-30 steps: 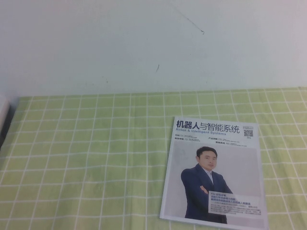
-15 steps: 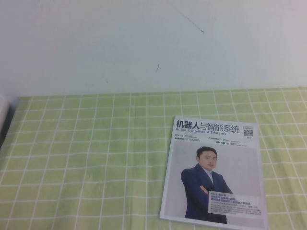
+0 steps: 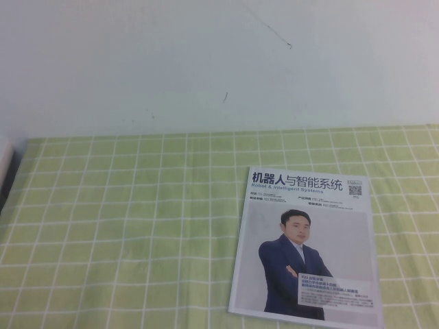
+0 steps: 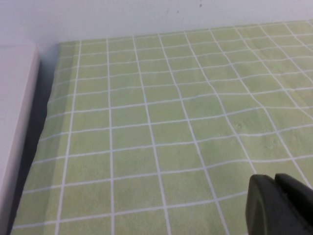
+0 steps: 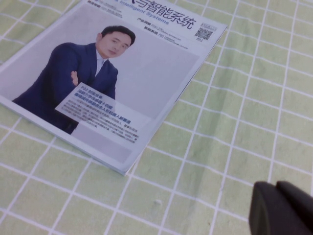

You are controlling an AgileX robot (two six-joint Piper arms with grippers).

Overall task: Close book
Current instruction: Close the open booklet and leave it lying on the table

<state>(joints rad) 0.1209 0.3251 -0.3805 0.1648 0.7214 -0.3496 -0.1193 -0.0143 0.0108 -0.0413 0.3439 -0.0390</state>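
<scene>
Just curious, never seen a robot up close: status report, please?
Left gripper shut, over bare cloth. Right gripper shut, near book, not touching. Book closed, cover up. Nothing on it.

The book [image 3: 306, 247] had a smooth, glossy paper cover. The cloth [image 3: 123, 226] under it was matt fabric, faintly rumpled. The left gripper [image 4: 275, 185], over the cloth, and the right gripper [image 5: 276, 190], beside the book, were matt black, closed.

Book [image 3: 306, 248] lies on tablecloth [image 3: 123, 205] (right pincer [image 5: 277, 188] near it, left pincer [image 4: 275, 180] apart).
</scene>
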